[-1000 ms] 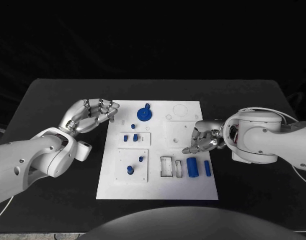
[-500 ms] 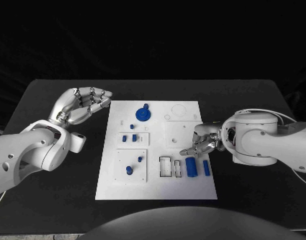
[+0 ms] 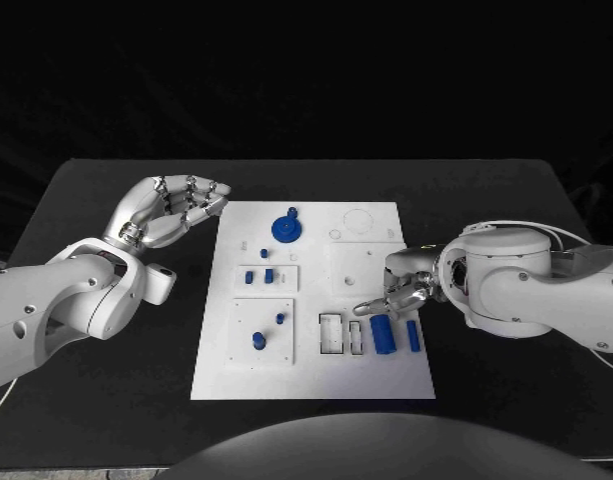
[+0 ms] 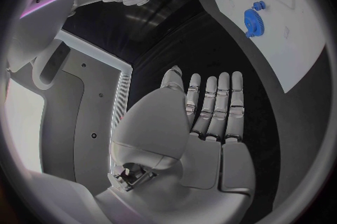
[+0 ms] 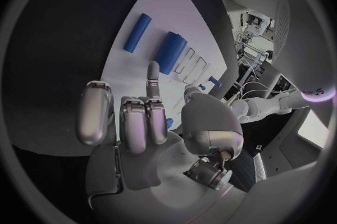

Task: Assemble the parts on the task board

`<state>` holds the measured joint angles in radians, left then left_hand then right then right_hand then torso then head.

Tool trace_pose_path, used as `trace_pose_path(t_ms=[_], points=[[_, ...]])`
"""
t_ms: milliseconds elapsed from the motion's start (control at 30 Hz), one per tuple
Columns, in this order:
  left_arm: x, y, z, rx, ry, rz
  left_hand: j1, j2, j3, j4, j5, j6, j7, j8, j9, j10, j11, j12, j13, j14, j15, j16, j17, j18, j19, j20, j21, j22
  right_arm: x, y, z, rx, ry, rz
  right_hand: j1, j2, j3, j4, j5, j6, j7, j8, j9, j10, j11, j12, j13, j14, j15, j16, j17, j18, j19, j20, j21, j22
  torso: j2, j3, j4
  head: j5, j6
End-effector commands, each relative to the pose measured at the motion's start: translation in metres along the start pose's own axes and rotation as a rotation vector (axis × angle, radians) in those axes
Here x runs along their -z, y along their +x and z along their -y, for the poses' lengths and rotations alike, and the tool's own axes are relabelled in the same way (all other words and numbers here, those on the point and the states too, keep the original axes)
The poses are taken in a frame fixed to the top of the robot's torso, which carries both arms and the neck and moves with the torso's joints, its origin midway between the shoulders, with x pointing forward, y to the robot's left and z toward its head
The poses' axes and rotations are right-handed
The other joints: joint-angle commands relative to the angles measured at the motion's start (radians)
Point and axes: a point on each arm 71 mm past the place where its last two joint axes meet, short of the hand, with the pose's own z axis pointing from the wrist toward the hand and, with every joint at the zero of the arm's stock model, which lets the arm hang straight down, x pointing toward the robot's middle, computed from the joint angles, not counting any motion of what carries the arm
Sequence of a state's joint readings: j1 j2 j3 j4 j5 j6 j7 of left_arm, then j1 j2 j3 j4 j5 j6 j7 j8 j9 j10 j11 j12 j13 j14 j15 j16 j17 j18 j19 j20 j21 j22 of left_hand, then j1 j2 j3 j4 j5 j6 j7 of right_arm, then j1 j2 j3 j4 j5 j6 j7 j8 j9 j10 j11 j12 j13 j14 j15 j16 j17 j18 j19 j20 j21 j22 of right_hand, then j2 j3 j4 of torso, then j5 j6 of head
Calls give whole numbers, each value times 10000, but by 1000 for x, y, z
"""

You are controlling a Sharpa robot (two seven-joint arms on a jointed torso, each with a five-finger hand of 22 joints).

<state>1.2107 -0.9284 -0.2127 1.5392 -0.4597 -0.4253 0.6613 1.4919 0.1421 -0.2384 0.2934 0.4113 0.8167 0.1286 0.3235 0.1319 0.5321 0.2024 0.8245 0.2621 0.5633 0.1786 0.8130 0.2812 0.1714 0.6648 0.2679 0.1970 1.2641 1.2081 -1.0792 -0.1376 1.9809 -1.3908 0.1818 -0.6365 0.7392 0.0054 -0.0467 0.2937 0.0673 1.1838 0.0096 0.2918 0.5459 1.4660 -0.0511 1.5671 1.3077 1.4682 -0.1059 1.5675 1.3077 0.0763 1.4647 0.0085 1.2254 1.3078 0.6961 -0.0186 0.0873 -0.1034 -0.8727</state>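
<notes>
The white task board (image 3: pixel 378 250) lies mid-table. On it are a blue gear (image 3: pixel 290 228), two small blue blocks (image 3: pixel 259 276), two blue pegs (image 3: pixel 260 340) and, near the right edge, a thick blue cylinder (image 3: pixel 384 334) beside a thin one (image 3: pixel 413 335). My right hand (image 3: pixel 401 286) hovers over the board's right edge just beyond the thick cylinder (image 5: pixel 171 51), most fingers curled, one finger stretched toward it, holding nothing. My left hand (image 3: pixel 176 210) floats off the board's far left corner, fingers loosely bent and empty; from its wrist I see the gear (image 4: pixel 253 19).
White rectangular slots (image 3: pixel 341 334) lie left of the thick cylinder. Bare black table (image 3: pixel 104 190) surrounds the board on all sides. My bulky right forearm (image 3: pixel 537 295) lies over the table right of the board.
My right hand has slid a little nearer along the board's right edge, toward the thick cylinder. My left hand has drawn away from the board's left edge, up and farther back.
</notes>
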Motion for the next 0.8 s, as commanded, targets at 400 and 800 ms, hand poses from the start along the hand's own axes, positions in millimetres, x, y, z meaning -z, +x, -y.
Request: trace_pose_path(t_ms=[400,800], points=[[-3,7,-4,372,-327,-623,193,145,23,-22,116,30,53,-98,-20,-40,62,-98,-43,66,-7,-73,-87,-60,99,30,-118,-57,5,2,-6,1053,55,52,-316,306,-682,-22,247,7,-45,79,527,1048,-96,37,2631,1026,-101,33,2631,-72,116,-122,-19,1723,-18,-8,15,5,1],[-4,11,-8,513,-551,-843,285,201,64,-15,172,25,66,-114,-24,-44,71,-122,-63,86,-10,-81,-131,-46,176,36,-137,-74,0,17,-6,1201,58,-554,1019,467,-1134,-80,2284,-149,-30,-48,1129,1048,-89,37,2631,1026,-93,33,2631,-39,39,-114,-171,1672,-14,-7,24,71,1]])
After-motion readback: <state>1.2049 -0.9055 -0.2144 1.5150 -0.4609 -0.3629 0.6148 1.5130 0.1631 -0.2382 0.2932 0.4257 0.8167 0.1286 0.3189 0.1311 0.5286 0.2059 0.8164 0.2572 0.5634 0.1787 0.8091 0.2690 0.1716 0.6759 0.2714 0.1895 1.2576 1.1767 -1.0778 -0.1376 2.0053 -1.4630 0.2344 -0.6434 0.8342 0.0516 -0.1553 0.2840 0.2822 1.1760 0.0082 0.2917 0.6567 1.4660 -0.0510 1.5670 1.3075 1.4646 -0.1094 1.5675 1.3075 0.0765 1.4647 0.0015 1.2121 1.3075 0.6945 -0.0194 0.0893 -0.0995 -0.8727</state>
